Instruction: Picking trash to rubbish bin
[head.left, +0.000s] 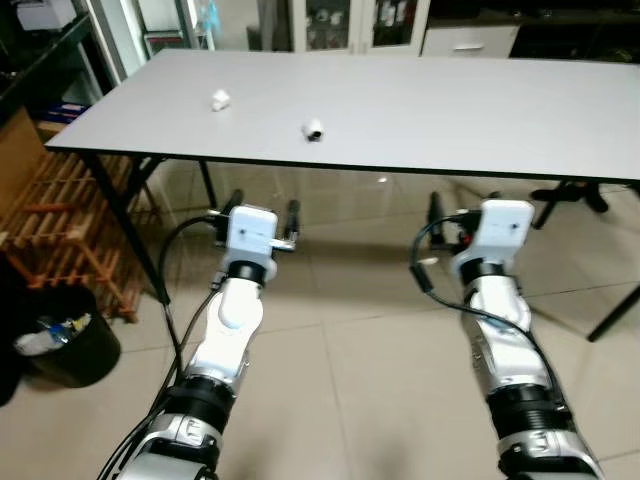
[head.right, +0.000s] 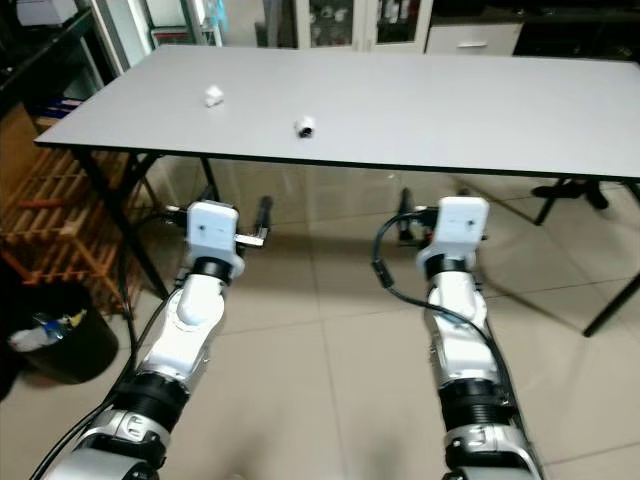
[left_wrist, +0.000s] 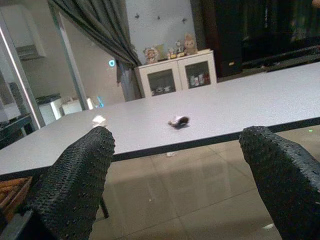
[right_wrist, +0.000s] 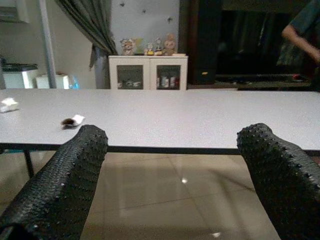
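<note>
Grey table (head.left: 450, 110) as landmark: two white scraps of trash on its top toward the left end, one crumpled piece (head.left: 220, 99) and a small roll (head.left: 314, 130) nearer the front edge. Left gripper (head.left: 262, 215) and right gripper (head.left: 450, 215) in front of that edge, fingers spread wide, holding nothing. Black bin (head.left: 70, 345) on the floor left of the table. Approach stage, judging by this; next, move the left gripper over the edge to the roll.

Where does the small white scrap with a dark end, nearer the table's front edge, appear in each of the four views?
Left eye view: small white scrap with a dark end left of centre, near the front edge.
Right eye view: same place.
Left wrist view: mid-picture, between the left claw's fingers.
Right wrist view: far side, above one finger.
Shared landmark: the second crumpled white scrap on the grey table.
</note>
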